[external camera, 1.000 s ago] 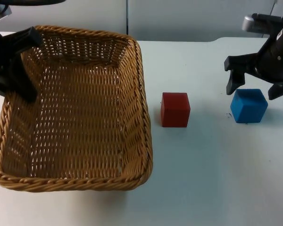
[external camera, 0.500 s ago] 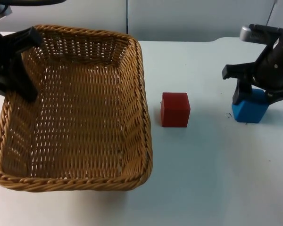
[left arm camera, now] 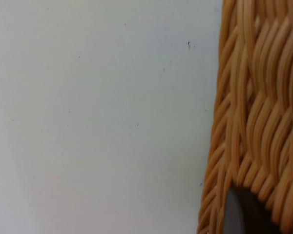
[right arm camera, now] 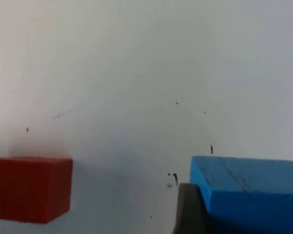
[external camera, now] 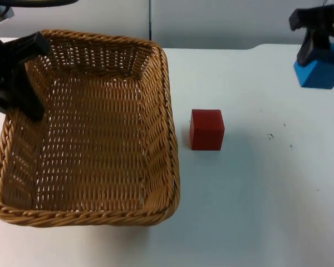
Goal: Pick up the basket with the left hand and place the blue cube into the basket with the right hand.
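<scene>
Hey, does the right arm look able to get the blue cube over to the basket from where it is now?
Probably yes. The right gripper holds the blue cube lifted off the table; the red cube sits low between them, and the basket, held by the left gripper, is open-topped.

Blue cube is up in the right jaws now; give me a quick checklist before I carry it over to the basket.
1. Grip on the blue cube: ok. The right gripper is shut on it, and it hangs clear of the table.
2. Hold on the basket: ok. The left gripper clamps its left rim.
3. Basket lifted: cannot tell. Its near rim looks close to the table.
4. Basket interior free: ok. Nothing lies inside.
5. Path across: ok if the cube stays high. The red cube stands on the table between the blue cube and the basket.
6. Firmness of the grip: cannot tell. The right wrist view has one finger against the cube's side.
</scene>
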Controlling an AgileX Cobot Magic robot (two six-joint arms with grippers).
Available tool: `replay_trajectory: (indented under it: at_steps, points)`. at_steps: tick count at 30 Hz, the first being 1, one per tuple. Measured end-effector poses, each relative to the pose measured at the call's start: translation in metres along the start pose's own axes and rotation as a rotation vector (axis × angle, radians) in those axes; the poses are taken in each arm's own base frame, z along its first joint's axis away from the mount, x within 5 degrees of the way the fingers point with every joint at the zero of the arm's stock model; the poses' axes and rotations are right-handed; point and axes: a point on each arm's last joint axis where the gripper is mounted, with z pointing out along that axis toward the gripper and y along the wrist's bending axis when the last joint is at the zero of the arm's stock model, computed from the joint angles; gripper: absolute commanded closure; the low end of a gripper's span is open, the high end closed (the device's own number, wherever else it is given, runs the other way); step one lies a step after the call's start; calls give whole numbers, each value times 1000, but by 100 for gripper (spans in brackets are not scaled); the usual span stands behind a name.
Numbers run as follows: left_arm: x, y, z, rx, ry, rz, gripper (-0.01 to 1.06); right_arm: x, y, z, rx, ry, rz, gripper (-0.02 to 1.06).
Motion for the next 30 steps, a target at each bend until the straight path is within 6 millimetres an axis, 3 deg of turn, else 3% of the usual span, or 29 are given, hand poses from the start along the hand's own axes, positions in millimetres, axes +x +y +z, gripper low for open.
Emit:
replay_trajectory:
  at_steps: [2,3,4,7,8,11,12,21,26,30]
  points:
    - [0,0,0,0,0,0,105,-1,6,-26,-10,-32,-37,105]
    - [0,0,0,0,0,0,105,-1,6,-26,-10,-32,-37,105]
    - [0,0,0,1,2,0,105,-2,11,-39,-18,-58,-52,105]
    - [0,-1,0,7,0,-5,105,0,34,-81,-60,-153,-127,105]
    - [0,-1,0,7,0,-5,105,0,34,-81,-60,-153,-127,105]
    - [0,-1,0,11,-2,-8,105,5,60,-107,-112,-219,-202,105]
    - [0,-1,0,11,-2,-8,105,5,60,-107,-112,-219,-202,105]
    - [0,-1,0,12,-2,-9,105,24,134,-125,-264,-323,-378,105]
    - [0,-1,0,12,-2,-9,105,29,155,-129,-314,-372,-419,105]
    - [0,-1,0,13,-3,-10,105,33,172,-121,-343,-381,-448,105]
